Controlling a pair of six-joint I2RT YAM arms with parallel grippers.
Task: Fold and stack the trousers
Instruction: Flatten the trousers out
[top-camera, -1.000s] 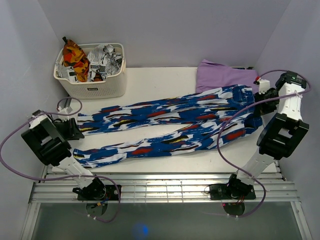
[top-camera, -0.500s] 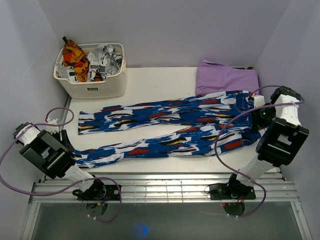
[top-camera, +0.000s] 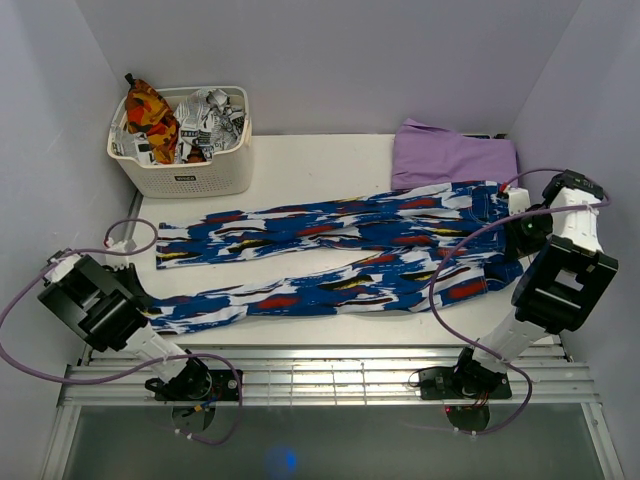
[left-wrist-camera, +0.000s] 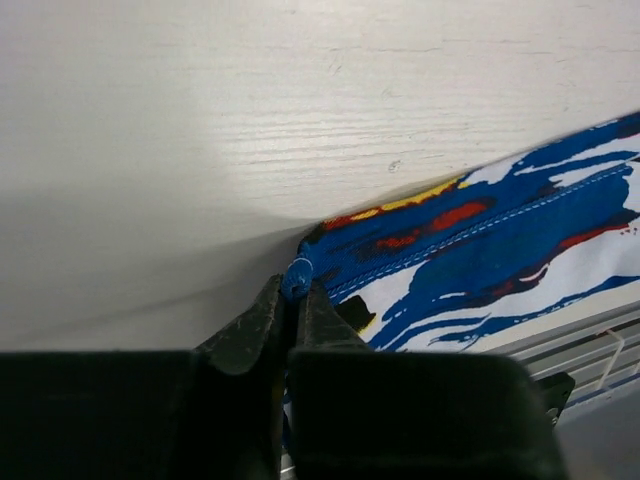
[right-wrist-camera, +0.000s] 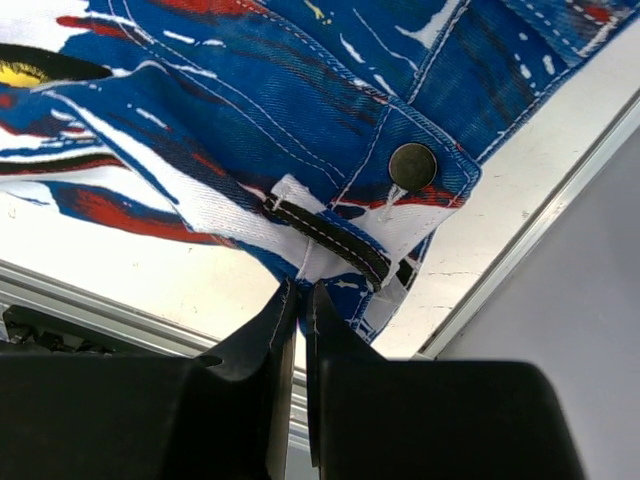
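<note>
Trousers (top-camera: 340, 260) lie flat across the desk (top-camera: 320, 160), legs toward 9 o'clock; the left pincer (left-wrist-camera: 293, 285) nips the near hem corner, the right pincer (right-wrist-camera: 300, 292) clamps the waistband edge at 3 o'clock. Thin bites: any uneven lift could slip the cloth free.

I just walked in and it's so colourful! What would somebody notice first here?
The bright blue streaky trousers lie spread across the white table. The left fingers pinch a leg hem, and the right fingers pinch the waistband. Behind, a basket of printed clothes stands far left, a lilac garment far right.
</note>
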